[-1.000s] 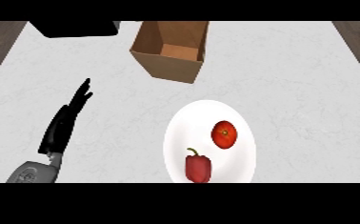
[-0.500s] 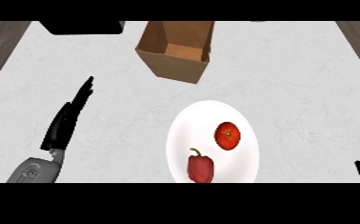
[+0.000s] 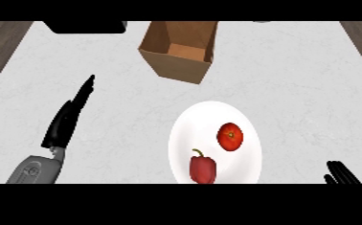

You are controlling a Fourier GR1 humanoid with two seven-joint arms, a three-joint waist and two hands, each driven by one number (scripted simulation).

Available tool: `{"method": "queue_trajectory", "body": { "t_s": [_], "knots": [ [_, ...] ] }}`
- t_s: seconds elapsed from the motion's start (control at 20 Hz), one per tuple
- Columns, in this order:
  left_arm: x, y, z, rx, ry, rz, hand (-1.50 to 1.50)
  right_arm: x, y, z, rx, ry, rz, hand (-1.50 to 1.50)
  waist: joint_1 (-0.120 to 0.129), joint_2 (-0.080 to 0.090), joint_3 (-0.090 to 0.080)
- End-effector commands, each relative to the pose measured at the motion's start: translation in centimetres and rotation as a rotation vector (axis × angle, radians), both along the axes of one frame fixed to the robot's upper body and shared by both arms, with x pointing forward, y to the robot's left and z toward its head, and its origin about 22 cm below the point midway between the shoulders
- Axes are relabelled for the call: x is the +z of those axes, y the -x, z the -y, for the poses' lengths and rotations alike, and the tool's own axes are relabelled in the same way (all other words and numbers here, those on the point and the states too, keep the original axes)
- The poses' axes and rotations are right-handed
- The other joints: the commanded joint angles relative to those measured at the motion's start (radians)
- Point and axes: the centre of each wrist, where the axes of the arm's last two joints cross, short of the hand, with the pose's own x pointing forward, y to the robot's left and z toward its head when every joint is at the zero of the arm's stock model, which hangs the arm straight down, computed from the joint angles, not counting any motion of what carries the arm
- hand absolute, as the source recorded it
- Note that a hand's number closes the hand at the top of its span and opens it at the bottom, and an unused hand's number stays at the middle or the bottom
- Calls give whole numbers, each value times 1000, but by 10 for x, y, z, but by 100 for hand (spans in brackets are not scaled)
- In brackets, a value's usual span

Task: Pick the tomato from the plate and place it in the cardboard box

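White and oval-looking from this steep angle, the round white plate (image 3: 212, 118) lies on the pale marbled counter top (image 3: 297, 75), a little right of the middle of the head view. On it sits the round red tomato (image 3: 231, 136), towards the plate's right side, and just beside it, lower and to the left, lies a red bell pepper with a short green stem (image 3: 202, 168); the two are close but apart.

Above the plate, well clear of its rim, stands the open brown cardboard box (image 3: 178, 50), its mouth turned up and its inner floor visible. Nothing shows inside it.

At the left, the robot's left hand (image 3: 65, 121) rises from a grey forearm (image 3: 33, 170) that enters at the lower edge. Its black fingers are stretched straight and held together, pointing up and slightly right across the counter; it grasps nothing and lies well apart from both plate and box.

At the lower right corner only the black fingertips of the right hand (image 3: 341, 174) come into the picture, beside the plate's lower right edge but not touching it. They seem straight and spread, and they hold nothing, though so little of the hand shows that this is hard to be sure of.

A dark flat object (image 3: 84, 26) sits at the counter's far left edge, cut by the top of the view.
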Motion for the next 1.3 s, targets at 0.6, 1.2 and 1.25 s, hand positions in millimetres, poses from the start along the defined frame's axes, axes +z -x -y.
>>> {"method": "queue_trajectory", "body": {
  "t_s": [0.6,1.2,1.25],
  "knots": [
    [15,10,10,-9,-10,-7,0,-31,-48,-47,-10,59,-129,-150,8,-2,2],
    [-6,-16,-7,-1,-12,-7,0,-26,-62,-65,-3,119,-88,-150,2,-1,1],
    [10,-8,-5,-4,-9,-7,0,-24,-83,-72,-18,126,-79,-150,7,-1,1]
  ]
}}
